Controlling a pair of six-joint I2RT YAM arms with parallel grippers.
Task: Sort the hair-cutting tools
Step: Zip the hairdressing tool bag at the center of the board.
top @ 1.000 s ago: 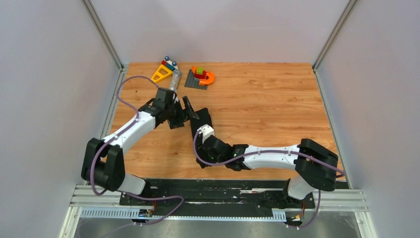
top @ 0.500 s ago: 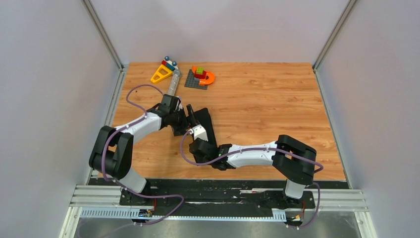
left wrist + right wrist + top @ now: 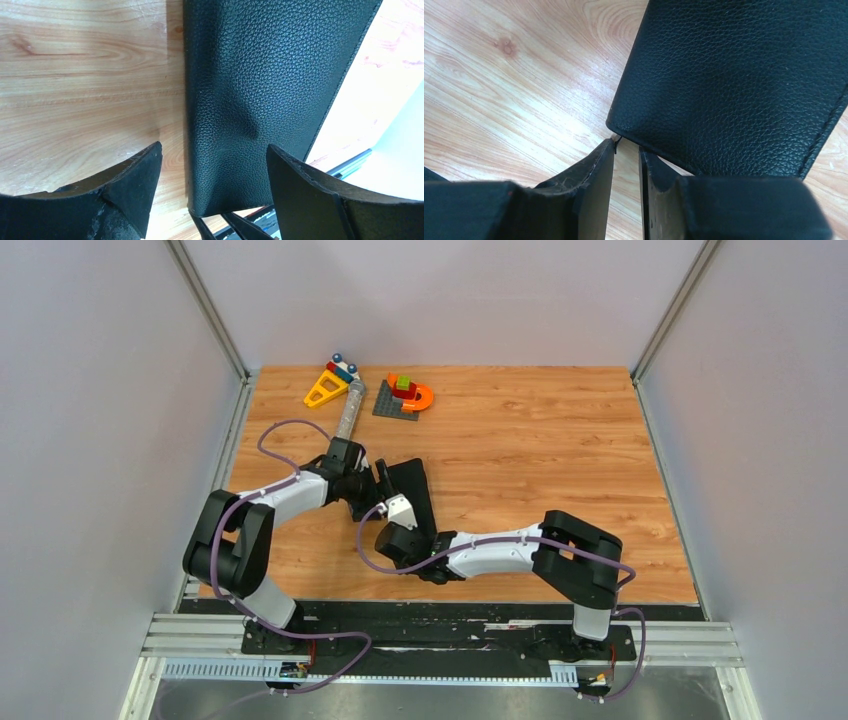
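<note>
The black grained-leather pouch lies flat on the wooden counter between your arms. No hair-cutting tools show in the open, so they are probably inside. Your left fingers stand wide apart astride one long edge, holding nothing. Your right fingers are almost together at a corner; whether they pinch anything cannot be told. The pouch looks light and floppy: take its stitched edge, and expect slim, slippery tools.
</note>
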